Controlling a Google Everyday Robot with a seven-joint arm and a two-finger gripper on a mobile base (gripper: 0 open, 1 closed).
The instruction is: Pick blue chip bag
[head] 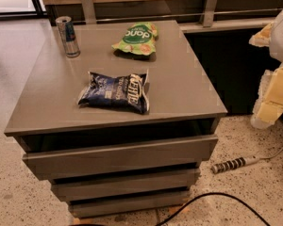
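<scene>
The gripper (276,95), a white and cream-yellow shape at the picture's right edge, hangs off the side of the grey drawer cabinet (188,88). It is fully open, and it touches nothing on the cabinet.

Well away from it, toward the cabinet's front middle, the crinkly dark navy-blue chip bag (114,92) lies flat. Its long axis runs across the view, with the white-banded end pointing toward the gripper. The white lettering beside that band is turned sideways and seems to read "KETTLE".

Farther back lies a light green chip bag (136,39), its writing unclear. A slim silver-and-blue drink can (68,36) stands upright, farthest from the gripper.
</scene>
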